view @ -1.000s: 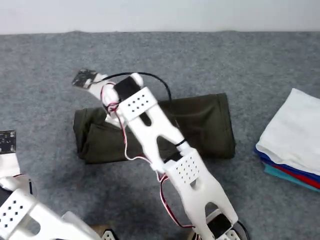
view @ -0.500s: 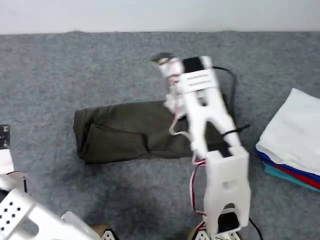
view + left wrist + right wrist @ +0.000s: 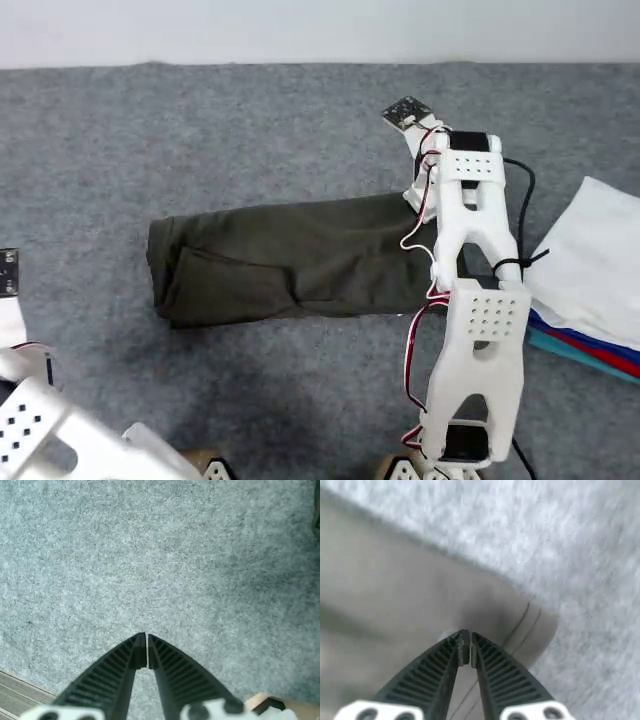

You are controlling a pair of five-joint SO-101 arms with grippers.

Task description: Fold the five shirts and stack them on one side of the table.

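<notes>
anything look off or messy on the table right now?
The olive shirt is only half folded: a long strip, slightly slanted, bunched and creased at the end away from the stack. On that stack, the white shirt sits askew, coloured edges poking out beneath it. Nothing looks damaged.

Shirt [image 3: 290, 262] left of stack [image 3: 590, 275]

The right arm [image 3: 485, 330] hides one end of the olive shirt [image 3: 290, 255].
</notes>
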